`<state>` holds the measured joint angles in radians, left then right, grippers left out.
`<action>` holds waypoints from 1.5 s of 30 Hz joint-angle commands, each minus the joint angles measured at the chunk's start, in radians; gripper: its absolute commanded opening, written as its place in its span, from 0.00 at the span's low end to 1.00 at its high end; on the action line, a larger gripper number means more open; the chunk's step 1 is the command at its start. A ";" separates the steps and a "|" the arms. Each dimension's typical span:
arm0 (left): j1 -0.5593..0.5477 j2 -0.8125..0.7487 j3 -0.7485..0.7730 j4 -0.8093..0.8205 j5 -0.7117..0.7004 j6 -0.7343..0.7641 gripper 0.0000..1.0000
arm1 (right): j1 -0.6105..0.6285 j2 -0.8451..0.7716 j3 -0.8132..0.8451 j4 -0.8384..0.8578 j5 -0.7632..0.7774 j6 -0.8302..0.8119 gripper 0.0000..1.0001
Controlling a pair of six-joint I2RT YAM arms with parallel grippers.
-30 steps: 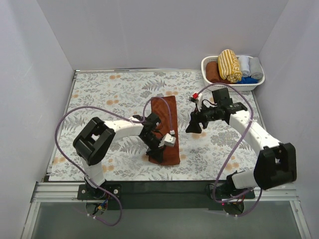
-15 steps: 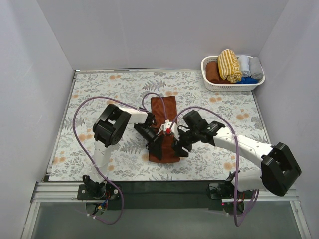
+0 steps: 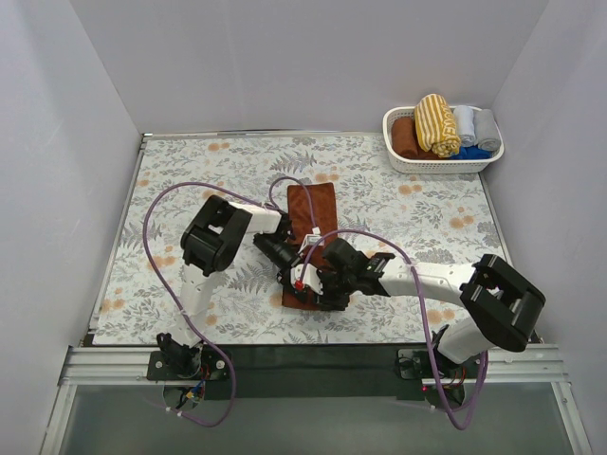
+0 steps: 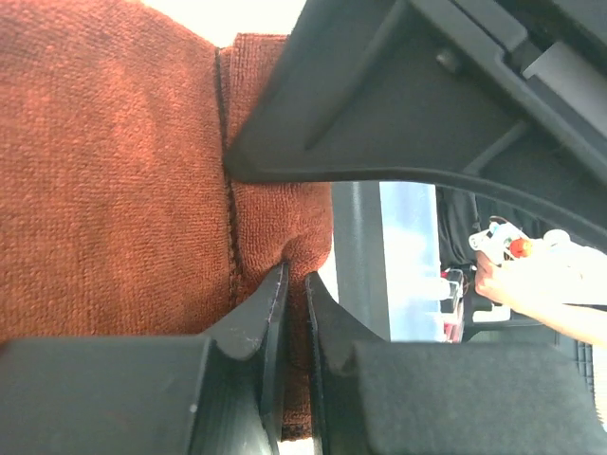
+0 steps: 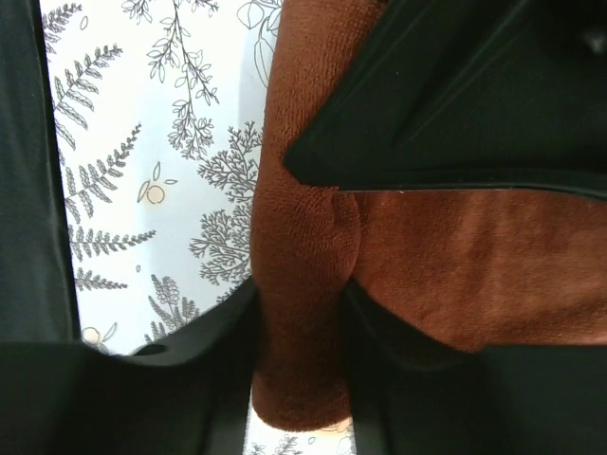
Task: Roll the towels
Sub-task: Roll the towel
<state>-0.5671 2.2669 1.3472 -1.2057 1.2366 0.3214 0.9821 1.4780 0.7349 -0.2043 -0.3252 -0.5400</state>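
On the table (image 3: 190,171) — rust-brown towel (image 3: 313,204) runs near-to-far.

The rust-brown towel (image 3: 319,203) is a long, plain piece of terry cloth. It lies lengthwise, far to near, at the middle of the tabletop (image 3: 190,180). Its far part lies flat and its near end is bunched. My left gripper (image 4: 296,277) pinches one fold tight, and my right gripper (image 5: 299,318) clasps the end beside it. The mustard-yellow towel (image 3: 436,123), white-striped, is rolled and rests in the basket (image 3: 438,164) at the tabletop's far right corner.
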 commanded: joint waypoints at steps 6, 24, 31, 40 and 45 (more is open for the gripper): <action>0.045 -0.032 -0.042 0.140 -0.200 0.042 0.14 | -0.002 -0.001 -0.023 -0.032 -0.096 -0.017 0.01; 0.316 -0.785 -0.310 0.437 -0.364 -0.128 0.46 | -0.243 0.275 0.228 -0.360 -0.626 -0.028 0.01; -0.050 -1.122 -0.600 0.642 -0.684 -0.105 0.52 | -0.321 0.464 0.311 -0.469 -0.799 -0.049 0.01; -0.388 -1.103 -0.698 0.853 -0.913 -0.062 0.54 | -0.378 0.625 0.359 -0.489 -0.818 -0.043 0.01; -0.474 -0.999 -0.717 0.966 -1.005 -0.044 0.54 | -0.384 0.653 0.394 -0.500 -0.798 -0.037 0.01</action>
<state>-1.0027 1.2278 0.6464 -0.3546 0.3321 0.2497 0.6014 2.1101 1.1004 -0.7006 -1.1835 -0.5560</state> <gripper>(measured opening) 0.538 0.071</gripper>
